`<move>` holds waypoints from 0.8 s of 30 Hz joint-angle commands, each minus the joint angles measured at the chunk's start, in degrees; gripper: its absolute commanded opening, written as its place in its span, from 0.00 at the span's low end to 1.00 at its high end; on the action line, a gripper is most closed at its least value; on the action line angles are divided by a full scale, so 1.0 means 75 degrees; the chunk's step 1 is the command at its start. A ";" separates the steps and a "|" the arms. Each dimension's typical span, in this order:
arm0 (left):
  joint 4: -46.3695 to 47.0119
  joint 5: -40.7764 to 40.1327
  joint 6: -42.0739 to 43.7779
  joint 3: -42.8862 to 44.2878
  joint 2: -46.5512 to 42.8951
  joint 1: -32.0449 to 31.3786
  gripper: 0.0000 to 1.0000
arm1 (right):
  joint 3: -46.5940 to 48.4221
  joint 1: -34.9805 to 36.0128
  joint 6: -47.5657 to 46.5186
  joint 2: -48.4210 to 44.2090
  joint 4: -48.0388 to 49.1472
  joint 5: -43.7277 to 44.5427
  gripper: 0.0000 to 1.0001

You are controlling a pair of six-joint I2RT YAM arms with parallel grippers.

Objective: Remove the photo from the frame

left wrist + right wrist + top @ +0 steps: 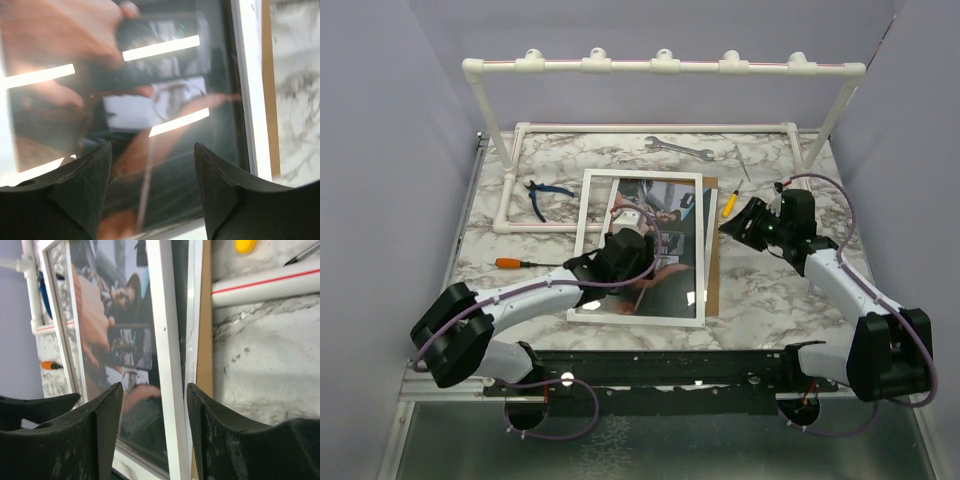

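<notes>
- Left wrist view, closest to us: the left tool (152, 147) hangs low over the glass with its fingers apart and nothing between them. Ceiling lights glare off the pane.
- Under that glass we see the photo (165, 100), dark and reddish with a pale patch. The white border of the frame (248, 75) runs along its right.
- In the right wrist view, the right tool (154, 387) is likewise apart and grips nothing. It is lined up on the frame's right border, and a brown backing board (204, 340) shows just beyond that border.
- From above, the frame lies flat in the middle of the desk (750, 295). The photo sits toward its right side, bare marble shows through the glass on the left, and a strip of board sticks out along the right edge.
- We judge the photo light, thin and bendy, and its gloss is easy to smudge or crease. Pressed flat under the glass, it offers no pinch from above, so we would take it by an edge on the right, where the board is exposed.
- The frame is stiff, but its glass is slippery and breakable, so we would hold it by the border.
- Farther off lie a yellow-handled screwdriver (730, 203), pliers (548, 192), a wrench (678, 148) and the white pipe rack (660, 66).
</notes>
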 commanded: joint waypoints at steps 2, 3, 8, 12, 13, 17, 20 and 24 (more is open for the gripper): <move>-0.0309 0.0086 0.0054 -0.0241 -0.1012 0.1207 0.64 | 0.0822 -0.0468 -0.0426 0.1253 0.0548 -0.0514 0.48; -0.0324 0.0172 0.0092 -0.0255 -0.1085 0.1387 0.62 | 0.1034 -0.0538 -0.0502 0.1586 0.0601 -0.0596 0.46; -0.0340 0.0705 0.0128 -0.0187 -0.1079 0.2040 0.56 | 0.2230 -0.1014 -0.0820 0.3122 0.0743 -0.1119 0.38; -0.0327 0.0933 0.0120 -0.0073 -0.0711 0.2350 0.54 | 0.2983 -0.1117 -0.1026 0.3979 0.0743 -0.0852 0.39; -0.0307 0.0979 0.0101 -0.0045 -0.0594 0.2443 0.54 | 0.3156 -0.1117 -0.1104 0.4187 0.0765 -0.0808 0.40; -0.0257 0.1262 -0.0003 0.0111 -0.0191 0.2806 0.53 | 0.3952 -0.1117 -0.1213 0.4957 0.0743 -0.0836 0.43; -0.0216 0.1357 0.0036 0.0201 -0.0051 0.3026 0.53 | 0.4447 -0.1117 -0.1311 0.5442 0.0618 -0.0952 0.43; -0.0155 0.1492 0.0044 0.0233 0.0065 0.3310 0.52 | 0.4900 -0.1117 -0.1431 0.5966 0.0456 -0.1171 0.40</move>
